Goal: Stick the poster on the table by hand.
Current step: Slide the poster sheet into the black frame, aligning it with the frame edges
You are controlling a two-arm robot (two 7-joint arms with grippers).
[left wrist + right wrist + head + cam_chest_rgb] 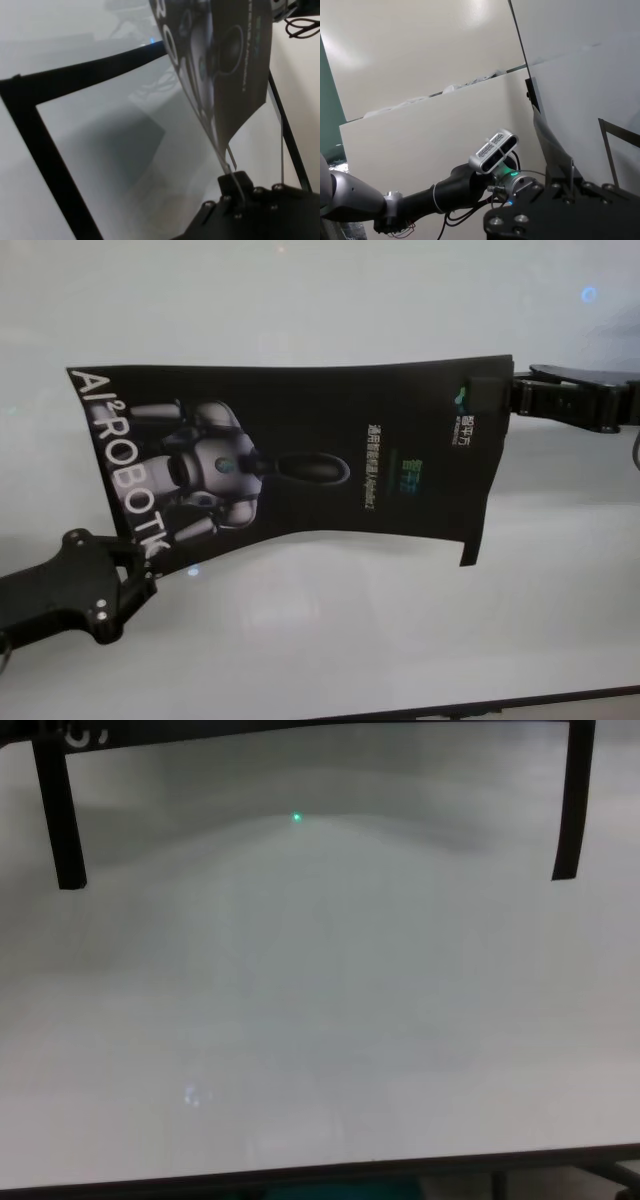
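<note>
The poster (300, 455), a black glossy sheet with white lettering and a grey robot picture, hangs in the air over the white table (350, 640), sagging in the middle. My left gripper (140, 558) is shut on its near left corner, and the left wrist view shows the sheet's edge (235, 60) pinched in that gripper (235, 182). At the far right edge my right gripper (500, 397) is shut on the poster. The right wrist view shows the sheet (555, 145) edge-on, rising from that gripper (570, 180).
The end of a black strip (472, 540) on the table shows below the poster's lower right corner. In the chest view two narrow black strips (55, 810) (570, 800) reach down from a black band at the top. The table's dark near edge (320, 1175) runs along the bottom.
</note>
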